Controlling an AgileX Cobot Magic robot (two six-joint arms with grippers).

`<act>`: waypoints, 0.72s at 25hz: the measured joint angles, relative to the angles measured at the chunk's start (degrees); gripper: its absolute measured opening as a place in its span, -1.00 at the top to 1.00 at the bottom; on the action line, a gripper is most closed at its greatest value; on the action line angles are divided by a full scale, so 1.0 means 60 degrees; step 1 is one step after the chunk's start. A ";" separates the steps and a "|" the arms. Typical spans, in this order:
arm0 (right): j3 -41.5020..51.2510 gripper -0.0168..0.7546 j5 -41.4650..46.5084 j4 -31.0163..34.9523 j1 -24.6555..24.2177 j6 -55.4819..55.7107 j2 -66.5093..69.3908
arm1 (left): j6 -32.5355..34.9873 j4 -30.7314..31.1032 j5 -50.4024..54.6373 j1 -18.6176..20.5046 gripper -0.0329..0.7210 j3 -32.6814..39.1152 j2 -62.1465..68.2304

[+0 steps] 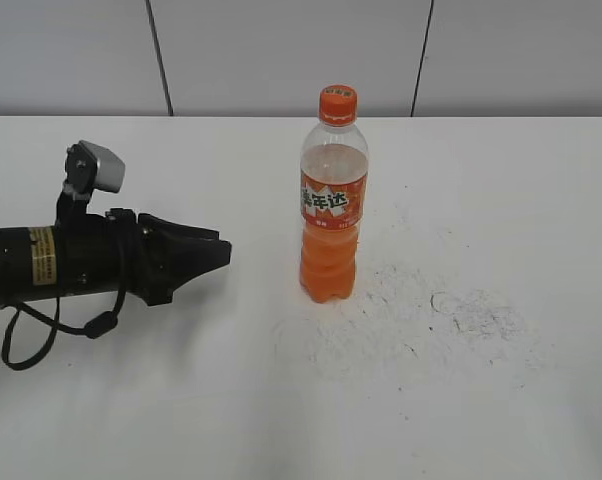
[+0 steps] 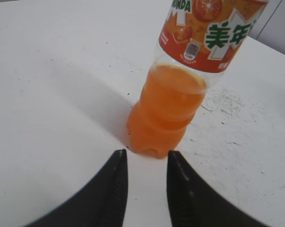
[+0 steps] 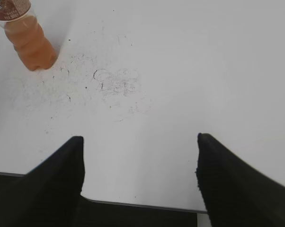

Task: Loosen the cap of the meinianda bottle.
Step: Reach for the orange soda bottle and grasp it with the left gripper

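Bottle, tall, clear plastic, orange drink inside, orange label with white characters (image 1: 332,205) — stands upright near the middle of the white, scuffed surface (image 1: 461,400), long axis vertical, base down. Cap, small, round, orange plastic, ribbed rim (image 1: 337,104) — seated on top of the neck, pointing straight up; by the look of it not yet touched.

Left tool, black, two-fingered (image 1: 221,250) — lies low and roughly level to the left of the bottle, tips aimed at its lower half, near but apart. In the left wrist view the tool (image 2: 146,163) frames the bottle's foot (image 2: 159,130) with a narrow gap; nothing held.

Right tool, black (image 3: 140,146) — jaws wide apart, nothing between them; out of the exterior view. From its wrist camera the bottle (image 3: 31,45) sits well apart, in the far upper-left corner.

Judgement: the left arm is the nearer. A level approach would meet the body, fit for steadying; the cap calls for a reach from above, along the vertical axis.
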 joint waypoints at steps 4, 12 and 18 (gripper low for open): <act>0.0000 -0.45 0.0000 0.0000 0.0000 0.0000 0.0000 | 0.0016 0.0127 -0.0056 -0.0012 -0.29 -0.0010 0.0085; 0.0000 -0.45 0.0000 0.0000 0.0000 0.0000 0.0000 | 0.0037 0.0490 -0.0504 -0.0065 -0.81 -0.0906 0.1192; 0.0000 -0.45 0.0000 0.0000 0.0000 0.0000 0.0000 | -0.0092 0.1331 -0.0648 -0.0600 -0.82 -0.2645 0.2249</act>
